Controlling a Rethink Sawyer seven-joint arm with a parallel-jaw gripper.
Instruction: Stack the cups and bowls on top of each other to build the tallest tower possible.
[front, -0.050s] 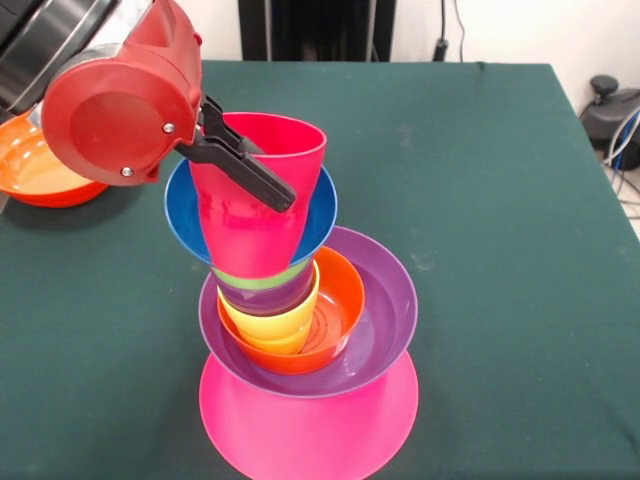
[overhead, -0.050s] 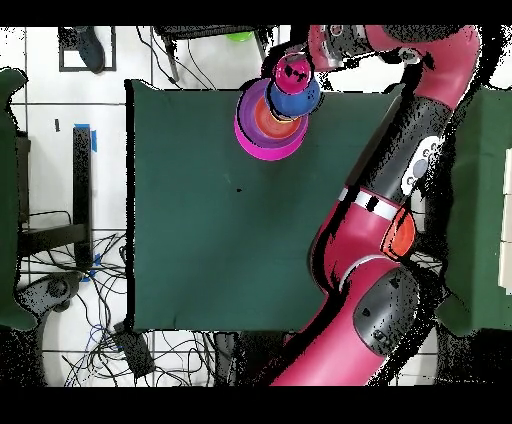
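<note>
On the dark green cloth-covered table (front, -0.050s: 500, 200) stands the tower (front, -0.050s: 300, 330) of glossy plastic ware, near the table's edge in the front view. Its base is the wide pink bowl (front, -0.050s: 310, 430), turned upside down. On that sits the medium purple bowl (front, -0.050s: 385, 310), upright, and inside it the small orange bowl (front, -0.050s: 340, 300). The yellow ribbed cup (front, -0.050s: 270, 325) nests in the orange bowl, with the purple cup (front, -0.050s: 265, 295) in it and a thin band of the light green cup (front, -0.050s: 250, 279) showing above that. The small blue bowl (front, -0.050s: 320, 215) rests on top of the cups, and the red tumbler (front, -0.050s: 255, 215) is held in the air above it, leaning to one side. The black gripper (front, -0.050s: 245, 165) of the red and black arm (front, -0.050s: 120, 100) reaches over the red tumbler's rim, one finger (front, -0.050s: 262, 180) lying against the cup's outer wall; the other is hidden, so the grip looks clamped on the rim. The large orange bowl (front, -0.050s: 35, 165) lies upright, well apart from the tower, partly behind the arm. In the overhead view the tower (overhead, -0.050s: 275, 110) sits by the table's edge, with the arm bent over it.
</note>
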